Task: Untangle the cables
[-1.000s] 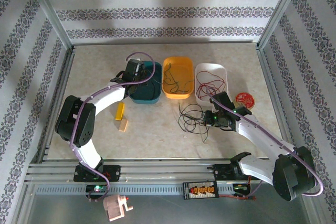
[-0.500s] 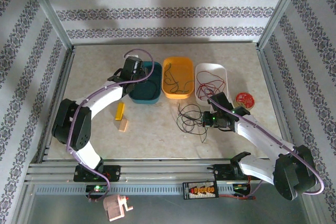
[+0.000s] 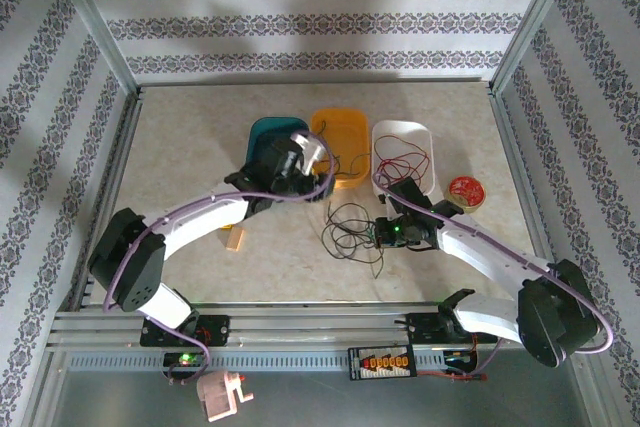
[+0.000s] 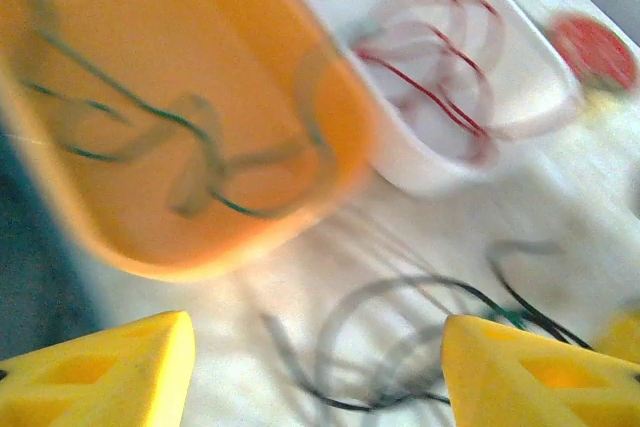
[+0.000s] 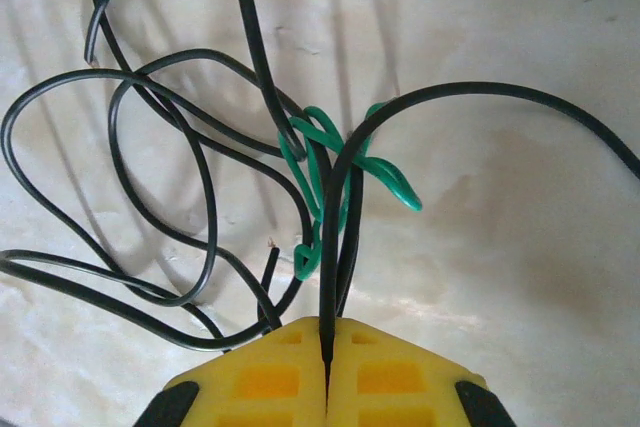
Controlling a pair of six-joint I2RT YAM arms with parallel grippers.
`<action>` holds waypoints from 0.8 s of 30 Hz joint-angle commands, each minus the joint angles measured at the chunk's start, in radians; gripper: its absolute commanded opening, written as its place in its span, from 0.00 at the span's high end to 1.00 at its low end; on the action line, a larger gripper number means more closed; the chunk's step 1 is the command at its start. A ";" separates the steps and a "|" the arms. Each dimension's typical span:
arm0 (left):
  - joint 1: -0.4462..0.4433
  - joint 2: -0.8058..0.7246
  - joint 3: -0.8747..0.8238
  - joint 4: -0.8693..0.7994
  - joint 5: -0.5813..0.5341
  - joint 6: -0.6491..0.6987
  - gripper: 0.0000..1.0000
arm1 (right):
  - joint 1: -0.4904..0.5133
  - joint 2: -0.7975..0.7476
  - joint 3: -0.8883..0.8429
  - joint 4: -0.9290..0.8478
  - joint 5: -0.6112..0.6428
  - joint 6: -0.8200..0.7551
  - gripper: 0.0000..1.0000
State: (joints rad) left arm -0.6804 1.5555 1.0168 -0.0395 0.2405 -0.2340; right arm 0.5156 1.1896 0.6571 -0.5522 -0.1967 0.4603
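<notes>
left claw [image 4: 315, 337] fingers apart, arm stretched forward; right claw [image 5: 327, 327] pinched tight on black cable [image 5: 480, 89].

White-shelled, black-jointed left arm [image 3: 200, 222] and right arm [image 3: 490, 259], lilac cables [image 3: 296, 197] alongside. Yellow plastic left gripper [image 4: 315, 347] and right gripper [image 5: 327, 327], hollow pockets.

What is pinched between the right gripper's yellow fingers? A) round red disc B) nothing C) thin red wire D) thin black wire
D: in the right wrist view the right gripper is shut on a thin black wire; a thin green wire only loops around it.
</notes>
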 commanded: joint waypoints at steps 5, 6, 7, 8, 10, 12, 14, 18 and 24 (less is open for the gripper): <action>-0.087 0.113 -0.034 0.048 0.250 0.061 0.33 | -0.020 0.001 0.018 0.047 -0.122 -0.001 1.00; -0.104 0.131 -0.028 0.046 0.246 0.073 0.34 | -0.024 -0.001 0.017 0.056 -0.140 0.004 1.00; -0.120 0.148 -0.020 0.041 0.234 0.082 0.33 | -0.028 -0.001 0.016 0.062 -0.157 0.005 1.00; -0.131 0.164 -0.016 0.042 0.221 0.087 0.34 | -0.032 0.001 0.015 0.064 -0.167 0.006 1.00; -0.145 0.202 -0.005 0.060 0.208 0.085 0.34 | -0.037 0.002 0.012 0.067 -0.181 0.007 1.00; -0.154 0.232 0.002 0.085 0.186 0.076 0.37 | -0.049 0.001 0.008 0.071 -0.193 0.010 1.00; -0.157 0.262 0.003 0.114 0.158 0.060 0.43 | -0.064 -0.006 0.000 0.082 -0.215 0.021 1.00; -0.159 0.303 -0.024 0.212 0.105 0.020 0.68 | -0.091 -0.033 -0.012 0.094 -0.249 0.039 1.00; -0.158 0.306 -0.089 0.287 -0.009 -0.050 1.00 | -0.157 -0.090 -0.036 0.073 -0.244 0.054 1.00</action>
State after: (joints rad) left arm -0.8314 1.8599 0.9600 0.1692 0.3065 -0.2375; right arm 0.3836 1.1328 0.6376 -0.4744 -0.4271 0.4957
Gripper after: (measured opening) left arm 0.049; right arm 0.042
